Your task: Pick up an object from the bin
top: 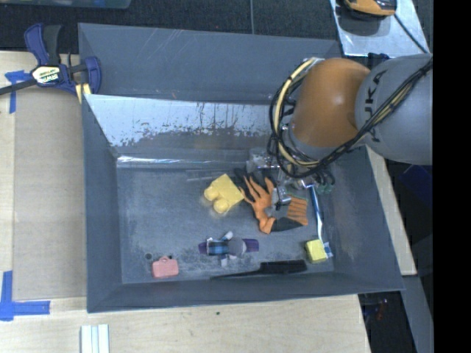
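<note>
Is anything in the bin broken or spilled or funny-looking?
Nothing looks spilled or broken. The yellow lump and the other small things just lie loose in the bin. The one odd sight is the dark scuffed streaks along its back wall, like worn paint.

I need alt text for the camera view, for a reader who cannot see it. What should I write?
The robot's gripper is low in the grey metal bin, directly over an orange and black object near the right of the floor. A yellow lump lies beside it; a pink piece lies at the front left.
</note>
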Robot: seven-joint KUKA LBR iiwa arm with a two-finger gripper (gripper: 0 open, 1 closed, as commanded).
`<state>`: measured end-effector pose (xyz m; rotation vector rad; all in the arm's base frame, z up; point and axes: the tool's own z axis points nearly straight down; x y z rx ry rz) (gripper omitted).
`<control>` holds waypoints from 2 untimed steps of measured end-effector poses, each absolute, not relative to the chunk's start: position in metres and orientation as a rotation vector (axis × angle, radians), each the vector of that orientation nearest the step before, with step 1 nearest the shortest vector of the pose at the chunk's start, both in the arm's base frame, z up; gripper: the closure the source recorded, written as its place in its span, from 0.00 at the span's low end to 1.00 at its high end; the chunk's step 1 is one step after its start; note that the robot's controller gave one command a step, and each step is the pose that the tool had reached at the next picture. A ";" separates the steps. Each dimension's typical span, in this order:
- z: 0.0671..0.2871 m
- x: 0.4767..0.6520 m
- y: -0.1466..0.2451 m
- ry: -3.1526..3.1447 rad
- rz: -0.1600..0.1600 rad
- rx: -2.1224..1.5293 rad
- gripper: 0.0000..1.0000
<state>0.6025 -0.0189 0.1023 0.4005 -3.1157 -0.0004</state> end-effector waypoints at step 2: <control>0.073 0.588 -0.016 -3.149 -0.002 0.215 1.00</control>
